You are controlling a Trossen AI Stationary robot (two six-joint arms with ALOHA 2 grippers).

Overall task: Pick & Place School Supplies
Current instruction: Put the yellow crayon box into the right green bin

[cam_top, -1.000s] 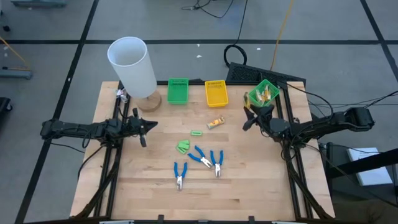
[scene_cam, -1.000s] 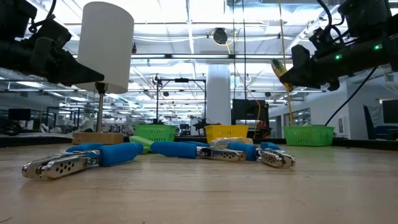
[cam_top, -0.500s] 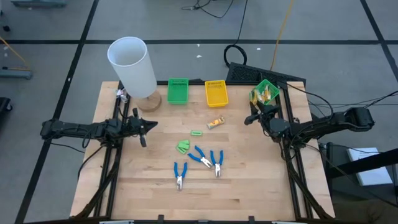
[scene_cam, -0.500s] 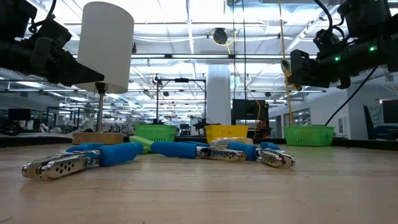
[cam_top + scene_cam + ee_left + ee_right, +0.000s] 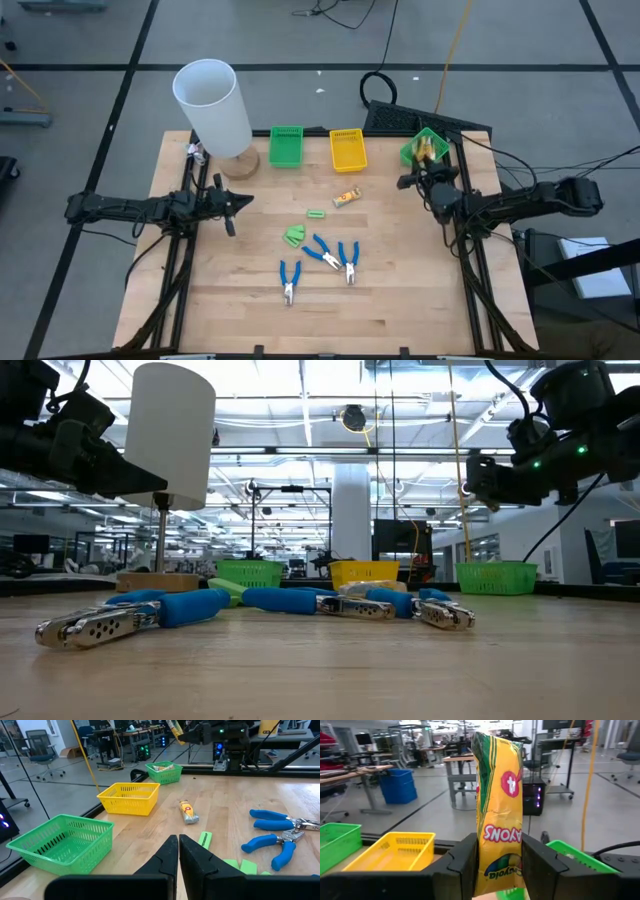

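Note:
My right gripper (image 5: pixel 500 870) hangs over the table's far right part (image 5: pixel 412 176), near a tilted green bin (image 5: pixel 425 148), and is shut on a yellow crayon pack (image 5: pixel 500 805). Another crayon pack (image 5: pixel 347 197) lies on the table. So do several light-green pieces (image 5: pixel 316 213) (image 5: pixel 294 236) and three blue-handled pliers (image 5: pixel 290 281) (image 5: pixel 322 251) (image 5: pixel 349 261). At the table's left my left gripper (image 5: pixel 232 205) waits shut (image 5: pixel 177 855), above the wood and holding nothing. My right gripper pinches the crayon pack near one end (image 5: pixel 496 862) between its two fingers (image 5: pixel 465 860), one on each side edge. The fingers lie about level. The rest of the pack (image 5: pixel 174 728) sticks out past the fingertips, printed face showing, lifted clear of the table.
A green bin (image 5: pixel 286 146) and a yellow bin (image 5: pixel 347 150) stand side by side at the far edge. A tall white cylinder (image 5: pixel 212 105) on a wooden base stands at the far left. The tilted green bin at the far right holds yellow items.
My right gripper has swung its fingers toward the table's far edge and the tilted green bin, turning as it went. It has carried the crayon pack along, still shut on it.

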